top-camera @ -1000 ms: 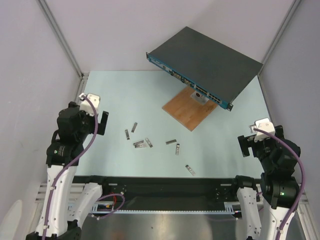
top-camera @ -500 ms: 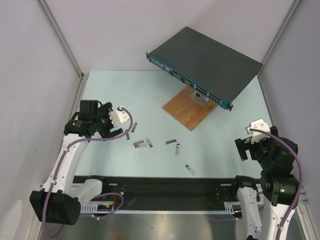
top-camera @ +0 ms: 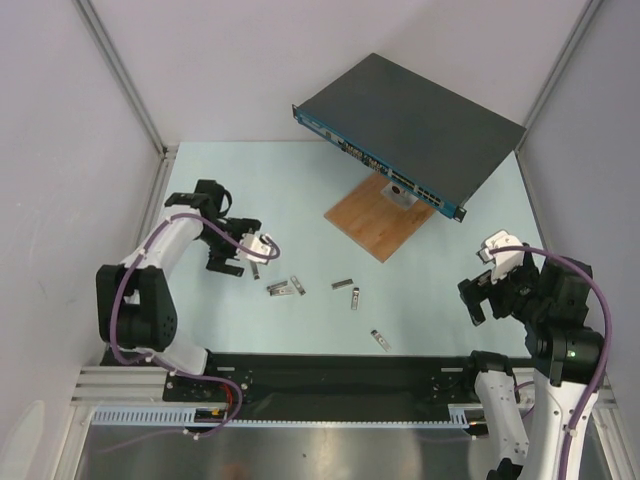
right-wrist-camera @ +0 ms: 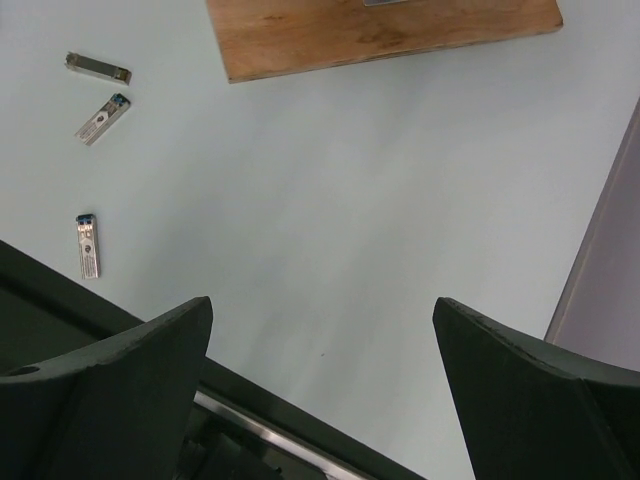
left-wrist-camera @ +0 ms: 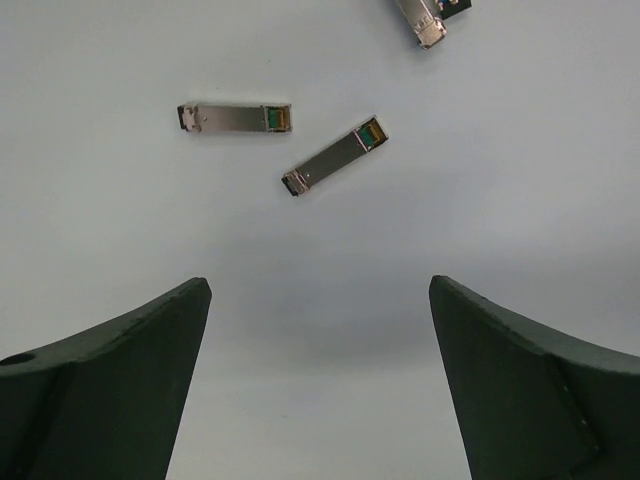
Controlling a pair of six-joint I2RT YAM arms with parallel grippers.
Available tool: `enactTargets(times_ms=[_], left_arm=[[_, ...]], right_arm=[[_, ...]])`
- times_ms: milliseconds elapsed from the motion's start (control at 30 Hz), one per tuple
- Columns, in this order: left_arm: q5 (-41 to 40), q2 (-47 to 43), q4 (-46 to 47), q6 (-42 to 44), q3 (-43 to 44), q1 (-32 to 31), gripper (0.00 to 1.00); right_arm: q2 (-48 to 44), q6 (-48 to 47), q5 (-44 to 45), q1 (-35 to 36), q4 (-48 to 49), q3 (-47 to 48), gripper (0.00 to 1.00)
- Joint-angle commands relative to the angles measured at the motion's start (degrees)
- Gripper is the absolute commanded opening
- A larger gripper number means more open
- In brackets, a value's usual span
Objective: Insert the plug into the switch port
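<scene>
The switch (top-camera: 415,120) is a flat dark grey box raised at the back right, its blue front strip (top-camera: 385,170) with sockets facing the table. Several small silver plugs lie on the table, among them one (top-camera: 280,289) left of centre and one (top-camera: 379,340) near the front. My left gripper (top-camera: 222,254) is open and empty, low over the table's left part; in the left wrist view (left-wrist-camera: 320,285) two plugs (left-wrist-camera: 235,118) (left-wrist-camera: 335,157) lie ahead of it. My right gripper (top-camera: 474,300) is open and empty at the front right; it also shows in the right wrist view (right-wrist-camera: 322,305).
A brown wooden board (top-camera: 380,215) lies under the switch's front edge; it also shows in the right wrist view (right-wrist-camera: 380,30). The black front rail (top-camera: 330,372) runs along the table's near edge. Grey walls close in the left, back and right sides.
My left arm has swung out from its raised, folded pose and come down over the table's left part near the plugs. My right gripper has moved slightly left and lower.
</scene>
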Motion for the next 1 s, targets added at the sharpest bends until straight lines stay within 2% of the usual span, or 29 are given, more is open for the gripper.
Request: enactTargets(times_ms=[0, 33, 200, 433, 733, 900, 933, 967], left_arm=[[4.13, 1.13, -2.69, 11.26, 1.54, -0.26, 0.97], [3.61, 2.18, -1.90, 12.14, 1.27, -0.43, 0.96], [0.26, 7.02, -1.54, 14.26, 2.14, -2.80, 0.79], [-1.23, 11.77, 1.09, 15.57, 1.89, -4.82, 0.72], [-8.60, 16.42, 5.31, 18.47, 0.39, -6.50, 0.66], [-10.63, 18.10, 5.49, 18.21, 1.36, -6.67, 0.52], [-10.63, 17.84, 5.14, 18.21, 1.18, -6.67, 0.45], [-10.72, 17.58, 5.14, 18.12, 1.01, -6.76, 0.42]], right_arm=[[0.98, 0.39, -2.56, -0.19, 1.14, 2.19, 1.00], [1.25, 0.48, -2.73, -0.19, 1.40, 2.28, 1.00], [3.36, 0.92, -2.73, -0.19, 1.93, 2.98, 1.00], [4.68, 1.97, -2.82, -0.19, 2.02, 3.68, 1.00], [5.64, 2.41, -3.43, -0.19, 1.05, 6.05, 1.00], [6.26, 2.15, -5.36, -0.19, 0.09, 7.99, 1.00], [6.26, 2.41, -5.37, -0.19, 0.17, 8.25, 1.00], [6.17, 2.59, -5.54, -0.19, 0.35, 8.52, 1.00]])
